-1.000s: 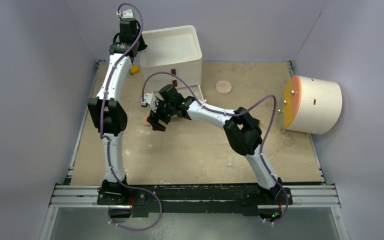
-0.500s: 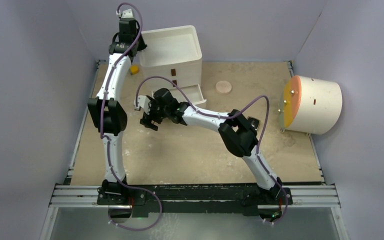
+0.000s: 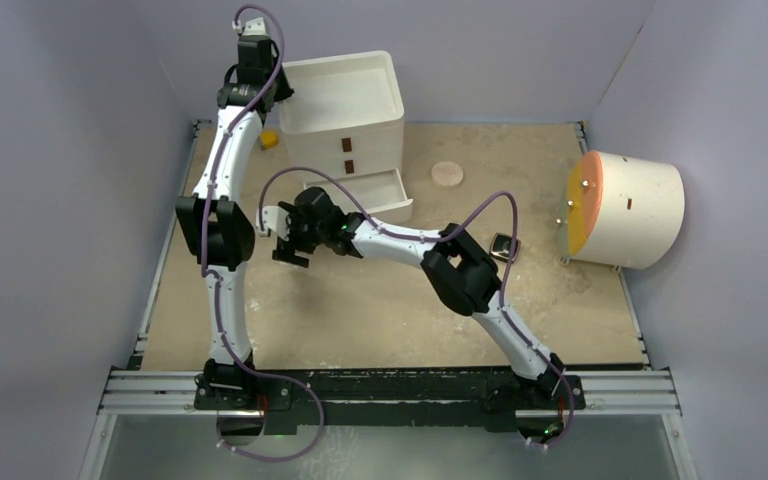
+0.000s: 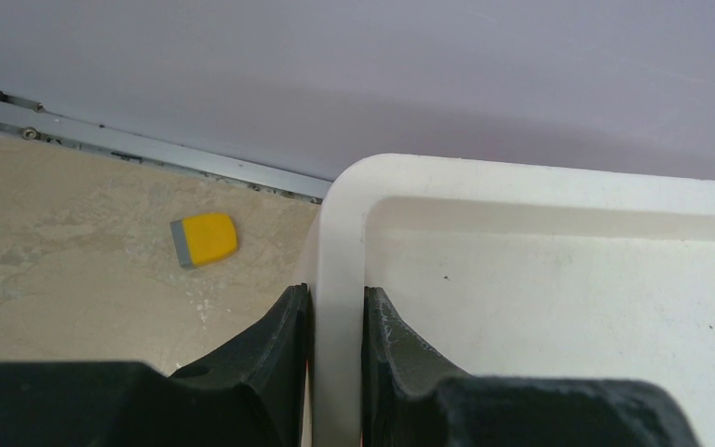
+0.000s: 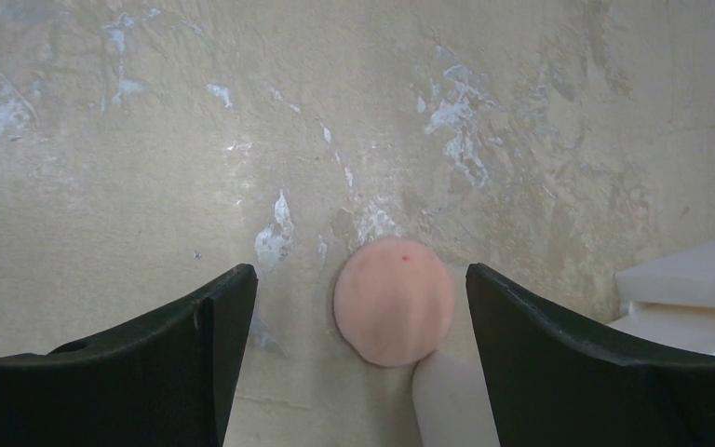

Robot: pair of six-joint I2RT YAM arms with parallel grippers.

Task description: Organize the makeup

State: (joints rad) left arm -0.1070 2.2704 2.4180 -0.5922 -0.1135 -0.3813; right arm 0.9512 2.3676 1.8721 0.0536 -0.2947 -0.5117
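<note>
peach disc (image 5: 393,301) between spread right fingers (image 5: 177,345)

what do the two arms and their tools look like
Left arm and right arm: white tubular links, bulky black joint housings, a purple cable looping along each. Left tool and right tool: matte black, two broad tapered fingers.

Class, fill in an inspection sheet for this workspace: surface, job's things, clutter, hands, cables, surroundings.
Surface: tan table, scuffed with white patches.
Job's things: peach disc near the drawer unit, whose lower drawer is open; second disc and black compact lying apart.
Clutter: yellow block; cream cylinder.
Hands: left hand shut on the drawer unit's rim; right hand open over the peach disc.
Cables: purple cables looping along both arms.
Surroundings: lilac walls.
</note>
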